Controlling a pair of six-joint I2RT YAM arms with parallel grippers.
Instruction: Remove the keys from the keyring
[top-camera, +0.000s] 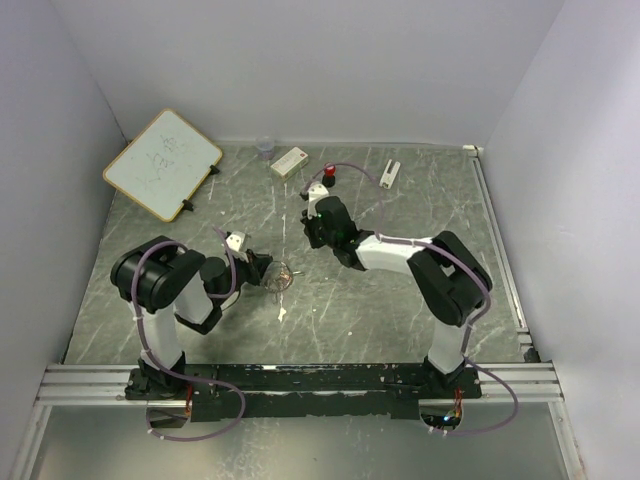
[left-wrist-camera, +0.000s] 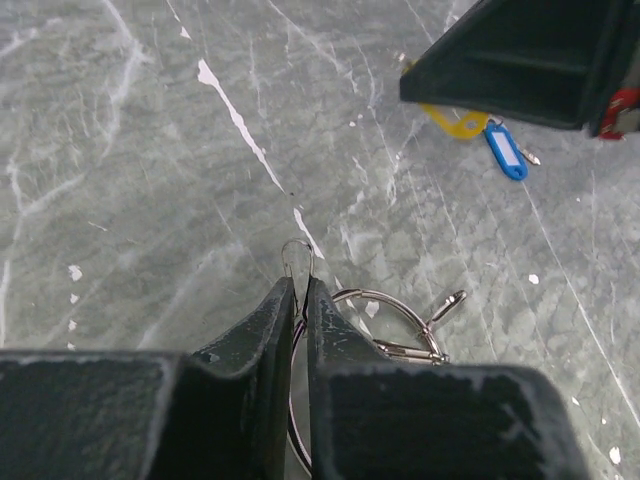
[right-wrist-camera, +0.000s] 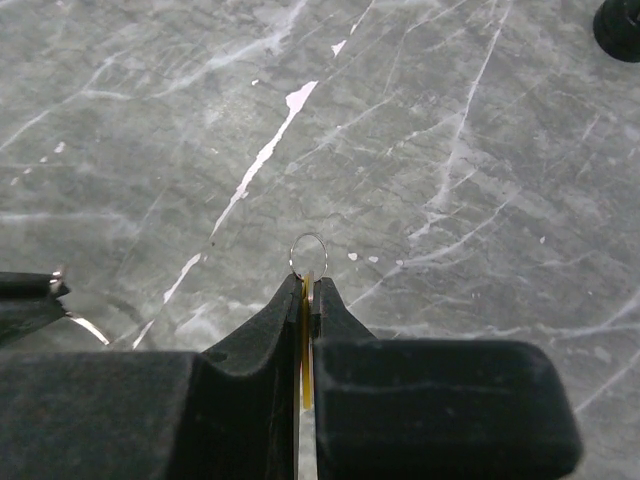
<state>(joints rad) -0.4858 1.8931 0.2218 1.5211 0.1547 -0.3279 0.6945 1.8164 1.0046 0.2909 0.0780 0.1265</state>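
Left gripper (left-wrist-camera: 300, 290) has its jaws pressed tight on the keyring (top-camera: 283, 277) wire, low over the counter (top-camera: 400, 310), nearer and to the right of the whiteboard (top-camera: 162, 163). Right gripper (right-wrist-camera: 307, 285) jaws are pinching the orange-yellow key (right-wrist-camera: 305, 345), with the blue key (left-wrist-camera: 507, 152) just beside it, apart from the keyring.

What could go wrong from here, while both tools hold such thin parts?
The left tool grips only thin wire of the keyring at its very tips, so the ring might slip out or twist. The right tool clamps the orange-yellow key edge-on at its tips; a pull could slide it free.
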